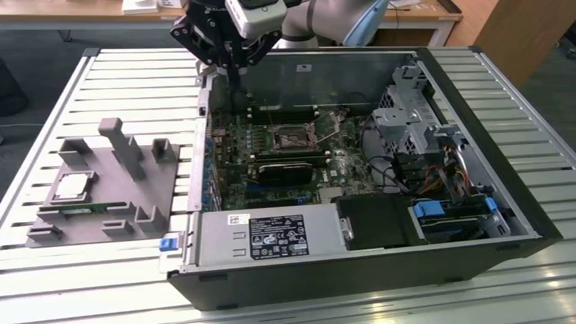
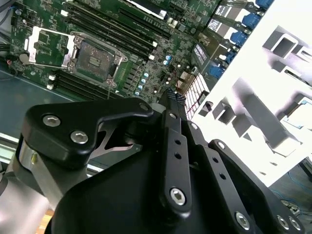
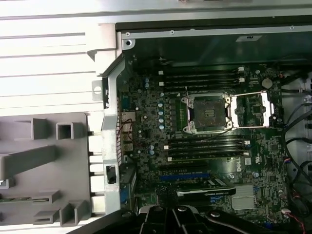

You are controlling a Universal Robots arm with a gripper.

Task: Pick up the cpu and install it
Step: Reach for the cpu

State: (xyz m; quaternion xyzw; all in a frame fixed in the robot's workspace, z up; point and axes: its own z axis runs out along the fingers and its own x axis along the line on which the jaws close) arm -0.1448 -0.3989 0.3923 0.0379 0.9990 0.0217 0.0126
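Note:
The cpu [image 1: 74, 185], a small silver square, lies flat in the grey tray [image 1: 135, 202] on the slatted table, at the exterior view's left of the open computer case. My gripper [image 1: 236, 88] hangs over the case's far corner on that same side, well away from the cpu. Its fingers are shut together with nothing between them. Both wrist views show the joined fingertips [image 2: 173, 97] [image 3: 165, 194] above the motherboard's edge. The dark square socket [image 3: 208, 113] [image 2: 95, 56] [image 1: 293, 138] stands empty, its metal load plate [image 3: 251, 109] swung open beside it.
A thin green memory stick [image 1: 85, 209] lies in the tray near the cpu, among upright grey posts [image 1: 121, 145]. Inside the case are memory slots [image 3: 204, 144], a graphics card [image 1: 288, 169], a drive cage [image 1: 409, 115], cables and a power supply [image 1: 270, 236].

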